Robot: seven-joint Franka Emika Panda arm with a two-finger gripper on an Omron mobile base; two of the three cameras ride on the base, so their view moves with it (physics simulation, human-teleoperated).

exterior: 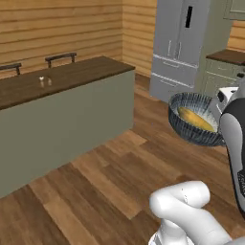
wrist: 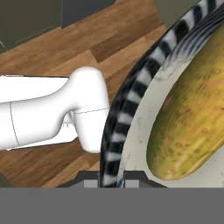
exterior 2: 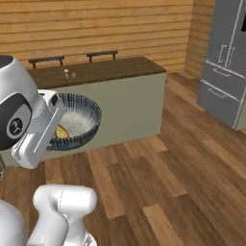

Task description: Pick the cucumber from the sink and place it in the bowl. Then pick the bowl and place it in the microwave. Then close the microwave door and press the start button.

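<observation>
Two task objects travel together here, carried clear of any surface above the wooden floor [exterior: 95, 177]. Behind them stand a long desk [exterior: 62, 76] with a dark top and, further off, a tall grey refrigerator [exterior: 179, 43]; the microwave is not visible from this position. The bowl [exterior: 191, 119], dark and pale-striped, hangs tilted in mid-air beside the arm's wrist, its opening turned partly toward the left base camera. The cucumber [exterior: 195, 118] lies inside it, resting against the pale inner wall; in the hand view it sits just beside the rim. The pincer [wrist: 110, 177] is nearly closed, its two tips clamped on the bowl's striped rim, one tip outside the wall and one inside.

Judged from this arrangement, the step in hand is transport of the loaded bowl to the microwave. Because the grip is a thin pinch on one edge and the bowl is tilted, the carry is best done slowly, with the wrist turned to level the rim, so that the cucumber does not roll out and the bowl does not pivot in the grip.
</observation>
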